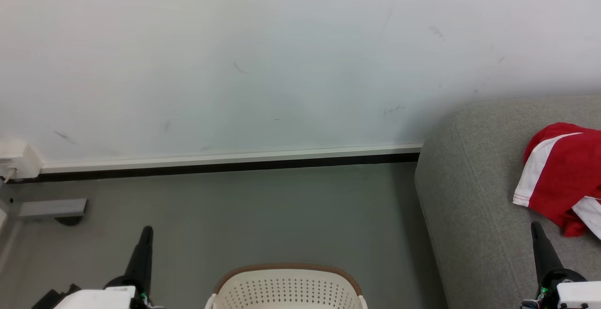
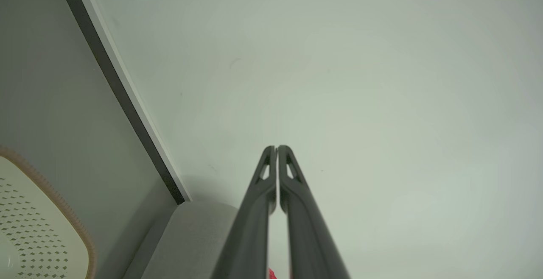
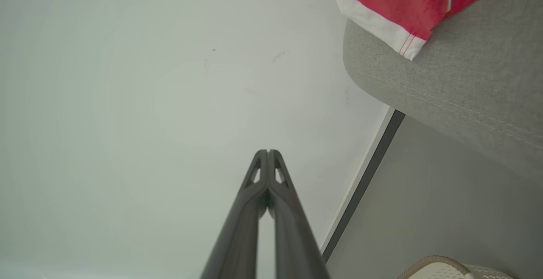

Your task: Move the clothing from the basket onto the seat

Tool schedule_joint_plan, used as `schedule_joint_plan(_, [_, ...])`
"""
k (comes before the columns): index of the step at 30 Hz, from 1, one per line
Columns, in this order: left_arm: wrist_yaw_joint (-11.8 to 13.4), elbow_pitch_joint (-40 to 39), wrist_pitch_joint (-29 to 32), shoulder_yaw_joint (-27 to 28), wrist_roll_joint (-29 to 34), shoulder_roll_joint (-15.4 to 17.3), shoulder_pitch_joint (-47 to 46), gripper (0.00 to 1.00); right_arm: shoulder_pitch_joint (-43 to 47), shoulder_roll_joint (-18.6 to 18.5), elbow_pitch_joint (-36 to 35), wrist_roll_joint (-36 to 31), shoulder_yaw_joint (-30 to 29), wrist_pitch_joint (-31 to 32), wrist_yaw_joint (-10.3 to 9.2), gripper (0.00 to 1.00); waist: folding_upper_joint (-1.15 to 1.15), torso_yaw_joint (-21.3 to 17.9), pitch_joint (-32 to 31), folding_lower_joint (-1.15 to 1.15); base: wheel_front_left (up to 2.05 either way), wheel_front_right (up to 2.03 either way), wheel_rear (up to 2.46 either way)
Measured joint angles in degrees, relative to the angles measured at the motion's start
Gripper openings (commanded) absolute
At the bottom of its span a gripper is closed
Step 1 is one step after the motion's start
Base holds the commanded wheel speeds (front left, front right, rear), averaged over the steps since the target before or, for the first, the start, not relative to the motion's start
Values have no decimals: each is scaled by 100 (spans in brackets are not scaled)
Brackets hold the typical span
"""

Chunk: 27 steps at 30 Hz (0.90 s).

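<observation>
Near right hand [image 1: 535, 228], clothing [image 1: 558, 177], seemingly apart

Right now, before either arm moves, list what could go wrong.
1. The red and white garment lies near the rounded end of the grey sofa; a nudge might slide it off to the floor.
2. The right gripper, shut, stands just beside that garment; a swing could snag it.
3. The laundry basket is cut off by the head view's lower edge, so clothing left inside may be missed.
</observation>
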Motion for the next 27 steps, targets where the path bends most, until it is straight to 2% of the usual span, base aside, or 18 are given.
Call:
schedule_joint_plan(17, [-37,-23,180,18,-689,2,-52,0,-42,51,19,553,-160,192,0,0,0,75,30,0,0,0,0])
schedule_joint_plan(27, [-45,-29,199,21,-755,3,-62,0,-48,62,22,642,-185,202,0,0,0,85,34,0,0,0,0])
